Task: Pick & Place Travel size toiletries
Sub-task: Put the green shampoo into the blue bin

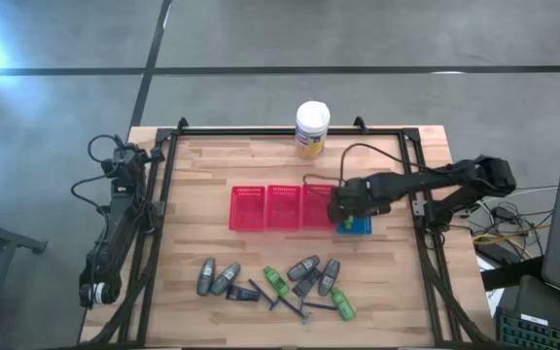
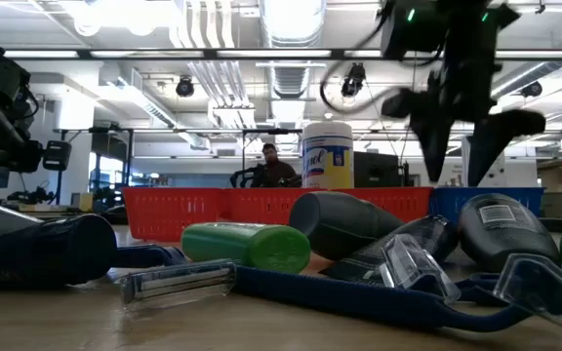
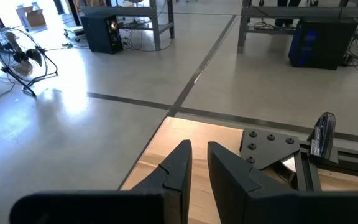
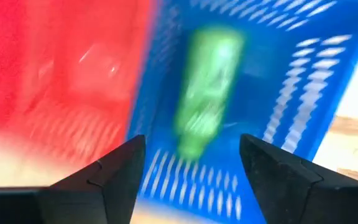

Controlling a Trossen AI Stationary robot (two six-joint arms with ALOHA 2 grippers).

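Observation:
My right gripper (image 1: 343, 216) (image 4: 192, 168) hovers open over the blue mesh basket (image 1: 358, 227) (image 4: 303, 74). A bright green tube (image 4: 207, 93) shows blurred inside that basket, between and beyond the fingers, which do not touch it. The other toiletries lie on the table's near part: grey tubes (image 1: 217, 279) (image 1: 329, 275), green tubes (image 1: 276, 281) (image 1: 342, 306), thin dark razors (image 1: 295, 306) and a razor up close in the low view (image 2: 179, 283). My left gripper (image 1: 93, 290) (image 3: 199, 155) waits off the table's left edge, its fingers almost together.
A row of red mesh baskets (image 1: 270, 207) (image 4: 55, 62) stands left of the blue one at mid-table. The white-lidded yellow canister (image 1: 312, 129) stands at the far edge. A black frame rail (image 1: 426, 253) runs around the tabletop. Bare wood lies left of the baskets.

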